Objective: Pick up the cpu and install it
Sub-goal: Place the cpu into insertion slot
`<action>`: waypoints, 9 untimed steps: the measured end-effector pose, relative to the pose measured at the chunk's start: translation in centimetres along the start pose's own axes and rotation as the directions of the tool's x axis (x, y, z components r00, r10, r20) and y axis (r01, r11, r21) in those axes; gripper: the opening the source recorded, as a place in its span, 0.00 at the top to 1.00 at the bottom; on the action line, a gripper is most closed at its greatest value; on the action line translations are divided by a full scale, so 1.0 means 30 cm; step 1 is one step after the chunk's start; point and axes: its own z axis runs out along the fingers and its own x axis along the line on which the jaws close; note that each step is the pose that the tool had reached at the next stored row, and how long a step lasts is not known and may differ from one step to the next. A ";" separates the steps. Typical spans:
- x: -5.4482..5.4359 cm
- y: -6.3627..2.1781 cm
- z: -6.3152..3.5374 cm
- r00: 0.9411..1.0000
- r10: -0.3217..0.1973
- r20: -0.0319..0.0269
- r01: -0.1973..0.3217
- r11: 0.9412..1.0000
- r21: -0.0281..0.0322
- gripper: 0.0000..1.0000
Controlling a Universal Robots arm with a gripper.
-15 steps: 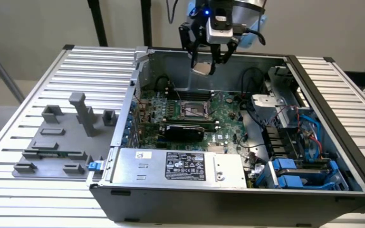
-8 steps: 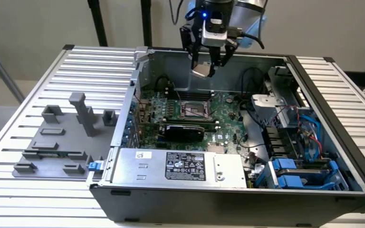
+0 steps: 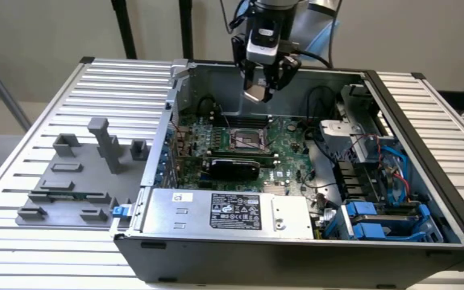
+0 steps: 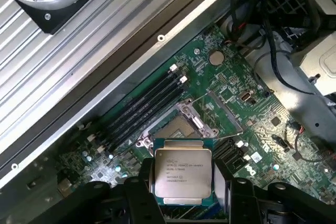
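We see a slatted aluminium table (image 3: 55,90) carrying an open computer case (image 3: 296,266), which lies on its side with the interior facing up. The robot arm (image 3: 284,6) comes down from the far edge of the scene, over the far part of the case.

Inside the case, a silver power supply (image 3: 224,211) with a black label sits along the near wall. A drive cage with blue tabs (image 3: 381,220) fills the near corner at the exterior view's right. The green motherboard (image 3: 284,151) covers the case floor between these and the far wall.

On the table at the exterior view's left, well apart from the arm, rests a grey fixture plate (image 3: 67,181) with several upright blocks. A long black expansion card (image 3: 232,164) stands on the motherboard just nearer to us than the cpu socket (image 3: 246,140). In the wrist view, a row of black memory slots (image 4: 142,108) runs beside the socket, whose pale contact field lies uncovered.

The gripper (image 3: 258,90) hangs above the motherboard, over the far side of the socket and clear of it. Its black fingers (image 4: 139,195) are clenched on two opposite edges of the cpu (image 4: 181,174). The cpu is in the air, its silver lid with printed text facing the wrist camera, and it touches nothing but the fingers. A small round coin battery (image 4: 216,57) lies on the board near the socket.
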 end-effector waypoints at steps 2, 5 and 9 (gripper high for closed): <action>0.000 0.000 0.007 0.999 0.036 0.000 -0.036 0.999 -0.001 0.45; 0.000 0.000 0.016 0.996 0.091 0.001 -0.091 0.996 -0.002 0.45; -0.001 0.000 0.030 0.987 0.163 0.002 -0.163 0.987 -0.003 0.45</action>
